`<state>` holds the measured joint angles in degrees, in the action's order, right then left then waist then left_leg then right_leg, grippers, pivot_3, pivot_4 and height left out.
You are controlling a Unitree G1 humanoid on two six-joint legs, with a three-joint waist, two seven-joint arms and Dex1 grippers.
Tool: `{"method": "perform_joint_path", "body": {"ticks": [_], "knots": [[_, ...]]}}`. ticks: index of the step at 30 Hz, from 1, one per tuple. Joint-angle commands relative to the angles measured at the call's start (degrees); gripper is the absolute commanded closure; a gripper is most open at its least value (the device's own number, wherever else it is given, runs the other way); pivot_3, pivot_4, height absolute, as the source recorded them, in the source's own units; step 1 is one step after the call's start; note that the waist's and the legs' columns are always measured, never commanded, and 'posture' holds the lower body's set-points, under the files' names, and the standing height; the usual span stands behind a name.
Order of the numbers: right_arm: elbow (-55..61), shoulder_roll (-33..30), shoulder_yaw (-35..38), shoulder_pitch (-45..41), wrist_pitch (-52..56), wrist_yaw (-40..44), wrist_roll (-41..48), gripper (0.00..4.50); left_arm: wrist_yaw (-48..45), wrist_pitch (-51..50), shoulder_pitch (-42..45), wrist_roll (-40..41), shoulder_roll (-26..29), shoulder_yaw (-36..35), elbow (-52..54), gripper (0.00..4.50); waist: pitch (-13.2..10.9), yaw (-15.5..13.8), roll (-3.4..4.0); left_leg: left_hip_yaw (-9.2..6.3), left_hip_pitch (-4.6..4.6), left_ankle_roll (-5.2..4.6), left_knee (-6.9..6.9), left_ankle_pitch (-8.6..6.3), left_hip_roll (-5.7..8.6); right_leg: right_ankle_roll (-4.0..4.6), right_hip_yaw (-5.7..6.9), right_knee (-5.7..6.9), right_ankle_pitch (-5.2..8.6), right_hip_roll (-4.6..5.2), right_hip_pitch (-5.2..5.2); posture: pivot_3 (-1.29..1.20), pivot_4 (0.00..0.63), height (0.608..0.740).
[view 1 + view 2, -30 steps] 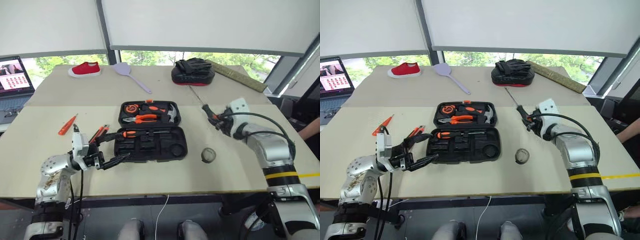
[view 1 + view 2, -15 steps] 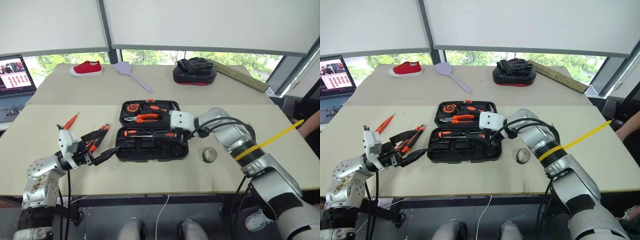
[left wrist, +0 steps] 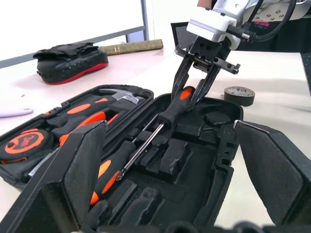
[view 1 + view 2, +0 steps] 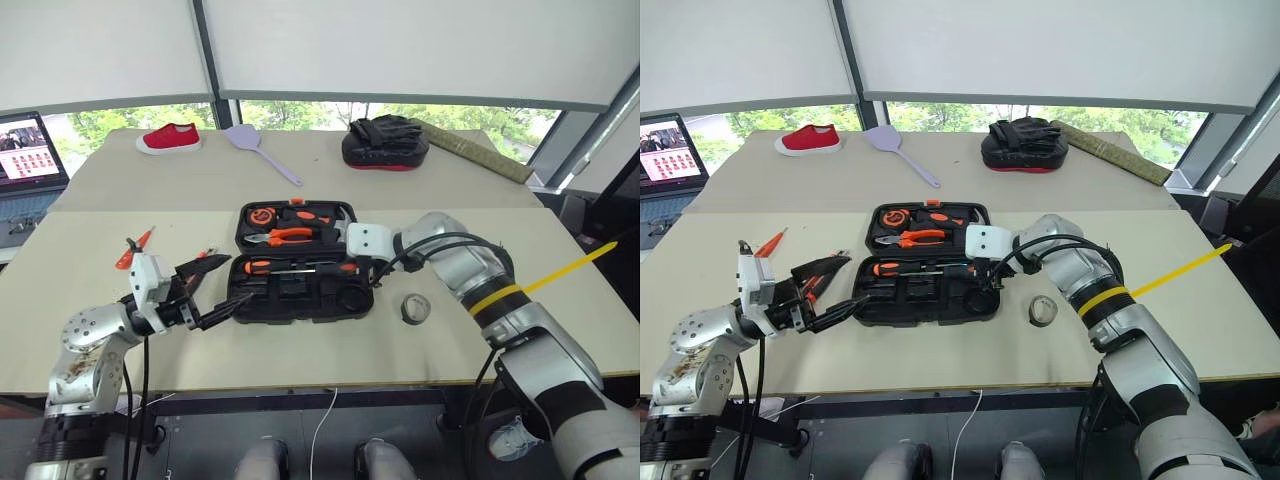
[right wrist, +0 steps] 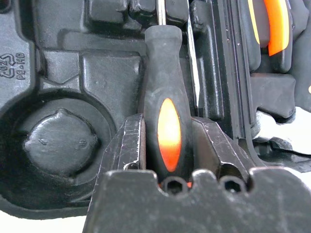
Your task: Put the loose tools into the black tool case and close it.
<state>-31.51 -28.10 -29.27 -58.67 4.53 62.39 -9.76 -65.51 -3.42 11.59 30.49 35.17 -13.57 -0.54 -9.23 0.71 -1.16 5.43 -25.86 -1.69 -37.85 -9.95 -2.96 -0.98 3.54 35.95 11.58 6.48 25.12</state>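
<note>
The black tool case (image 4: 300,262) lies open mid-table, with pliers, a hammer and a tape measure in its far half. My right gripper (image 4: 361,271) reaches into the near half. It is shut on a black-and-orange screwdriver (image 3: 167,112) whose shaft lies along a recess, and its fingers (image 5: 130,141) flank the handle (image 5: 167,121). A second screwdriver (image 4: 258,267) rests in the case beside it. My left gripper (image 4: 238,279) hangs open at the case's left front corner, holding nothing. The dark tape roll (image 4: 416,308) sits right of the case. The orange tester pen (image 4: 134,249) lies far left. An orange-black tool (image 4: 812,286) is partly hidden behind my left fingers.
On the far table sit a red shoe (image 4: 168,138), the lilac spatula (image 4: 262,150), the black-and-red mitt (image 4: 385,146) and an olive strip (image 4: 478,152). A laptop (image 4: 28,150) stands at the far left. A seam runs across the table behind the case.
My right arm swung in from the right side of the table with the screwdriver and lowered it into the case's near half. My left gripper has stayed open by the case's left corner.
</note>
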Motion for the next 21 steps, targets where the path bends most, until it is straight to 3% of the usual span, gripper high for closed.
{"method": "perform_joint_path", "body": {"ticks": [1, 5, 14, 21], "knots": [[-0.9, 0.5, 4.8, -2.6, -8.6, -0.8, 2.2, 1.69, 1.1, -0.2, -0.1, 0.5, 0.6, -0.6, 2.4, 0.0, 0.0, 0.0, 0.0, 0.0, 0.0, 0.0, 0.0, 0.0, 0.0, 0.0, 0.0, 0.0, 0.0, 0.0, 0.01, 0.0, 0.15, 0.74], [0.3, 3.6, 11.8, -3.8, -3.8, 4.2, 11.9, 1.69, 1.6, -0.6, -0.9, 0.7, 0.8, -0.9, 3.1, 0.0, 0.0, 0.1, 0.0, 0.01, -0.01, 0.0, 0.01, 0.0, -0.01, 0.0, -0.01, 0.01, -0.01, -0.01, 0.02, 0.0, 0.15, 0.74], [-10.3, 12.1, 12.6, -1.6, -6.1, -3.0, 9.2, 4.47, 2.4, -0.8, -1.3, 0.4, 1.1, -0.9, 3.2, 0.0, 0.0, 0.1, 0.0, 0.01, 0.04, 0.01, 0.01, 0.0, -0.04, 0.04, 0.0, 0.04, -0.02, -0.04, -0.01, 0.0, 0.15, 0.74], [-19.2, 13.6, 8.6, 1.2, -16.0, -5.3, 2.8, 4.47, 2.5, -0.1, -1.7, -0.9, 2.4, -1.1, 1.9, 0.0, 0.0, 0.2, 0.0, 0.01, 0.01, 0.03, 0.01, 0.01, 0.01, 0.03, -0.03, 0.02, -0.02, 0.0, 0.0, 0.0, 0.15, 0.74]]}}
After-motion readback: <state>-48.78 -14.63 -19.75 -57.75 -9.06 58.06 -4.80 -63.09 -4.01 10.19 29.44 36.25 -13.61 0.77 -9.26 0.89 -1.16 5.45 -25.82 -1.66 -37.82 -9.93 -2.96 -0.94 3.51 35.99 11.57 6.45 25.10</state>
